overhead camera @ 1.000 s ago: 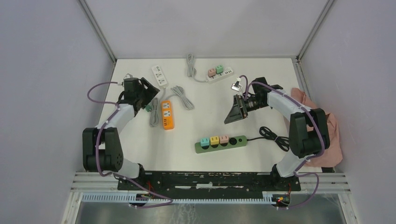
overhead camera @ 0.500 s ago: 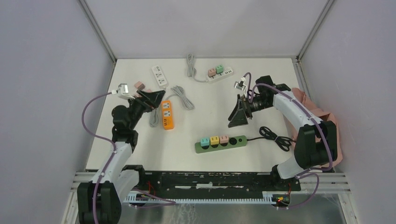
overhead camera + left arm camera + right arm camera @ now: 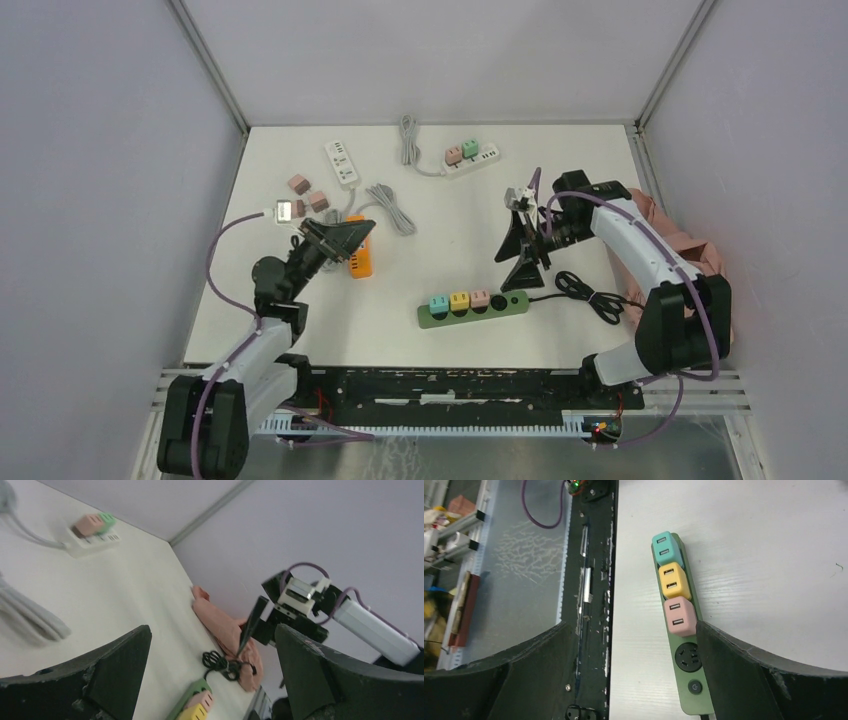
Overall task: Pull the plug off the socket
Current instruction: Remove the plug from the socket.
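**Top view:** The left gripper hangs wide open and empty, covering part of the orange power strip from this angle. The right gripper is equally spread and holds nothing, poised beside the green power strip near the table's front. That strip carries a teal plug, a yellow plug and a pink plug seated side by side. A white strip at the far edge holds two more plugs, and three loose plugs lie on the table near the left arm.

**Left wrist:** Between its parted fingers, the camera looks across to the pink cloth and the coiled black cable, neither of which the right wrist sees.

**Right wrist:** The close view shows the green strip's round socket and power button just past the pink plug.
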You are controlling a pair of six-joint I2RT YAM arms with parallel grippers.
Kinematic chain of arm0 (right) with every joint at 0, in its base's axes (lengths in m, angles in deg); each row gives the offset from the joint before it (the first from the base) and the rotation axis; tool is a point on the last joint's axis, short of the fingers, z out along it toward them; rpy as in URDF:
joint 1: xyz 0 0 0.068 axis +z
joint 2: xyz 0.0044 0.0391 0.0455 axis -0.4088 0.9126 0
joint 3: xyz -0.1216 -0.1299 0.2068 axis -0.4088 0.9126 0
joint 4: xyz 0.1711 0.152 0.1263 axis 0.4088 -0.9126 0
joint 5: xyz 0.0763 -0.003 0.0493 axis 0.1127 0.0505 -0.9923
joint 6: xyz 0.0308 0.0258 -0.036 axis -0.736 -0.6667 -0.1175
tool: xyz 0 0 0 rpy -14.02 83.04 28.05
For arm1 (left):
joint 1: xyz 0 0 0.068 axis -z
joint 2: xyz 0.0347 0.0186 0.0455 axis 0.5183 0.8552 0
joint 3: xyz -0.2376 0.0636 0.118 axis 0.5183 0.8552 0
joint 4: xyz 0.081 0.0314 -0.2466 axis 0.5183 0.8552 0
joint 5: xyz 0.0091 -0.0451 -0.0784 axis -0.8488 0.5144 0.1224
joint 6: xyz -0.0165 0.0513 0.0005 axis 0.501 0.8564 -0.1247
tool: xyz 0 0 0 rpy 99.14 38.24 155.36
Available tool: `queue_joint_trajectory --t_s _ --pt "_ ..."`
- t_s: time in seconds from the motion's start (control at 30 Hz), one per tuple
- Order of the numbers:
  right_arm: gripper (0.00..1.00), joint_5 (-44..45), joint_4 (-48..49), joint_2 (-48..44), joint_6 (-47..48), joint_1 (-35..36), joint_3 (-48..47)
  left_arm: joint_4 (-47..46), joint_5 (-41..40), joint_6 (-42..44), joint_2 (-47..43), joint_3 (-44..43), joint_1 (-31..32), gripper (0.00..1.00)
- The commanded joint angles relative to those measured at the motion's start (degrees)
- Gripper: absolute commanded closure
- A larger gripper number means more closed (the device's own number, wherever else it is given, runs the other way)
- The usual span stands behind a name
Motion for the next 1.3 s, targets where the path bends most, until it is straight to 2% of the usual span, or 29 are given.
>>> queue_joint_trajectory --t_s 0.0,0.1,0.17,0.33,0.5,0.67,0.77,0.87,1.0,1.17,1.27 --pt "0.00 4.53 8.91 -7.77 3.12 -0.18 5.92 -1.41 1.68 8.87 -1.51 -1.20 11.12 0.00" --pt "0.00 9.52 19.27 -12.12 -1.65 0.05 11.14 6.46 -4.81 20.91 -3.90 -1.53 21.41 0.01" --pt "0.00 11.84 23.42 -14.04 -1.98 0.41 13.90 7.25 -9.01 27.06 -5.21 -0.07 27.15 0.02" --pt "0.00 14.54 23.38 -13.68 5.00 2.29 16.44 3.58 -16.01 39.08 -6.69 5.92 37.21 0.02" --pt "0.00 20.49 21.70 -12.51 19.94 6.24 20.30 -2.54 -19.21 40.09 -4.22 10.71 37.69 0.01" --pt "0.06 23.58 29.66 -11.58 12.94 9.71 21.05 -1.74 -16.99 41.92 -1.31 10.54 37.69 0.01" --pt "0.10 26.06 33.96 -11.17 8.72 12.35 21.82 -5.74 -13.55 44.50 0.36 11.64 37.69 0.01" --pt "0.18 25.19 34.23 -9.89 7.32 15.03 21.14 -9.75 -10.21 47.25 1.94 12.72 37.82 0.01" --pt "0.29 27.43 37.55 -8.08 3.48 18.86 21.02 -9.91 -8.26 52.38 5.42 11.32 39.92 0.03" --pt "0.42 29.39 37.71 -6.41 3.21 21.02 20.46 -3.13 -9.53 63.30 11.60 6.02 45.27 0.03" --pt "0.51 29.61 37.53 -6.47 3.65 21.64 20.55 1.85 -13.40 71.02 15.65 2.65 48.75 0.03"
